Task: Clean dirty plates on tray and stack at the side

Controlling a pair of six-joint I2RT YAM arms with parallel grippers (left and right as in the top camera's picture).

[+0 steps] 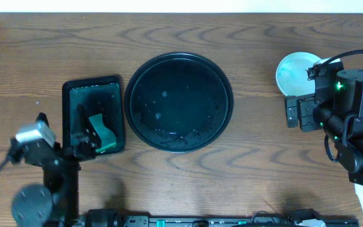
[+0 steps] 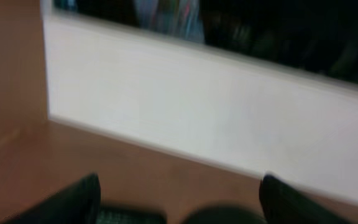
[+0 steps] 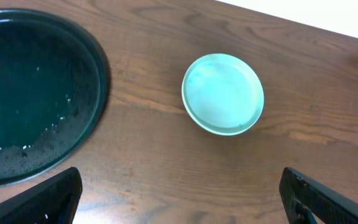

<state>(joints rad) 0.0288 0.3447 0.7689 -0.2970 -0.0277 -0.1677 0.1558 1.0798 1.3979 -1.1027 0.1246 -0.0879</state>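
Note:
The round black tray (image 1: 178, 102) sits mid-table, glossy and wet, with no plate on it; its rim also shows at the left of the right wrist view (image 3: 73, 37). A pale teal plate (image 3: 223, 93) rests on the wood right of the tray and looks free of smears. From overhead the plate (image 1: 293, 70) is partly hidden under my right arm. I cannot tell whether more plates lie beneath it. My right gripper (image 3: 179, 202) hangs open over bare wood, short of the plate. My left gripper (image 2: 179, 205) is open and holds nothing; its view is blurred.
A small rectangular dark tray (image 1: 93, 116) with a green sponge (image 1: 101, 129) lies just left of the round tray. My left arm (image 1: 49, 161) stands at the front left beside it. A white band crosses the left wrist view.

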